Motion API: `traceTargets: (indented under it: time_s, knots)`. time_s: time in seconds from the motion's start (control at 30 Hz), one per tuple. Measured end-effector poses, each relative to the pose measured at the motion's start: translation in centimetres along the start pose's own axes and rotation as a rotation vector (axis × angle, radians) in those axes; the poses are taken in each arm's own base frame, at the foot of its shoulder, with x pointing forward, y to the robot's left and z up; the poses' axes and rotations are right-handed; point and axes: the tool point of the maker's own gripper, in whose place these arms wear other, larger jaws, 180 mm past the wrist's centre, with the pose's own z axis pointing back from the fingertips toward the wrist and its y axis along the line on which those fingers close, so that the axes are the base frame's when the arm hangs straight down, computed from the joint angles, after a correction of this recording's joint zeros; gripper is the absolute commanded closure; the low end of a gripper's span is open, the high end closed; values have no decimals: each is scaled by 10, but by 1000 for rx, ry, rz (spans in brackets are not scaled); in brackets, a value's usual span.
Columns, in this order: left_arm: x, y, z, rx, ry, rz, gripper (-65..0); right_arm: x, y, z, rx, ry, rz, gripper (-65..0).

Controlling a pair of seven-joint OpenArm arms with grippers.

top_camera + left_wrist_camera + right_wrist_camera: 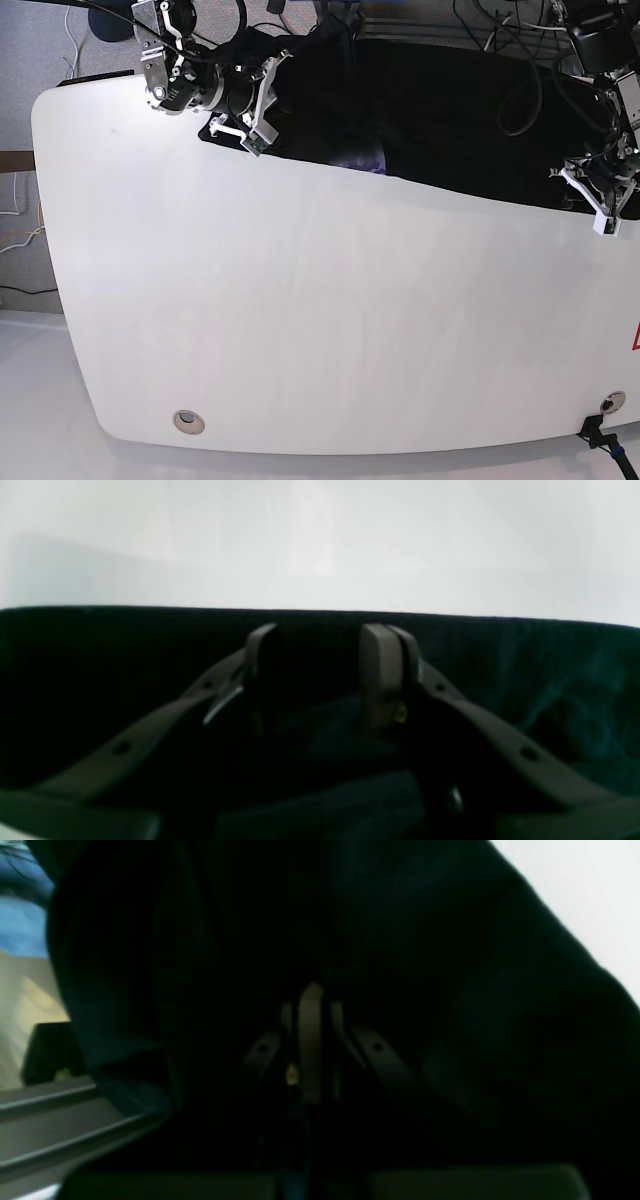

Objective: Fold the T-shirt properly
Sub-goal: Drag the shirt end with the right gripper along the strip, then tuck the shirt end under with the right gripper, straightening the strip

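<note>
Shirt (440,110) is bunched along the counter's (300,330) far edge; right tool (310,1040) is clamped shut on its cloth, left tool (320,680) gapes over the hem, probably readying a spread.

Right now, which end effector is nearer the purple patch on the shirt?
Right. The right end effector sits on the shirt close to the purple patch; the left end effector is at the far edge.

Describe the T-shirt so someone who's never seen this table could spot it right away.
Look along the far edge of the white table, between the two arms. The T-shirt is the big black cloth spread there, the only garment and the only dark mass on the pale surface.
</note>
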Motion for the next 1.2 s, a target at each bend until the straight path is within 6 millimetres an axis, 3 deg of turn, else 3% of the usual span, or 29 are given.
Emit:
traceTargets:
  time_s: [0.1, 0.23, 0.37, 0.5, 0.67, 0.77, 0.8, 1.0, 1.1, 1.2]
  knots:
    - [0, -1, 0, -2, -2, 1, -239, 15, -17, -5, 21, -56, -9, 0]
    - [-1, 0, 0, 0, 2, 1, -239, 44, -61, -7, -27, -116, -17, 0]
    - [-2, 0, 0, -1, 4, 1, -239, 55, -101, -3, -86, -134, -42, 0]
    - [-2, 1, 1, 2, 5, -1, -239, 61, -119, -3, -101, -150, -68, 0]
    - [-3, 1, 1, 3, 6, -1, -239, 62, -116, -1, -132, -132, -47, 0]
    - [-2, 1, 1, 3, 5, -1, -239, 70, -103, 1, -169, -63, 23, -141]
    - [-3, 1, 1, 3, 5, -1, -239, 71, -97, 1, -172, -49, 43, -161]
    - [-2, 1, 1, 2, 5, -2, -239, 108, -84, -9, -159, -105, 65, -168]
    - [-2, 1, 1, 2, 4, -1, -239, 97, -92, -19, -233, -61, 64, -168]
    - [-2, 1, 1, 2, 5, -3, -239, 101, -87, -26, -257, -55, 92, -168]
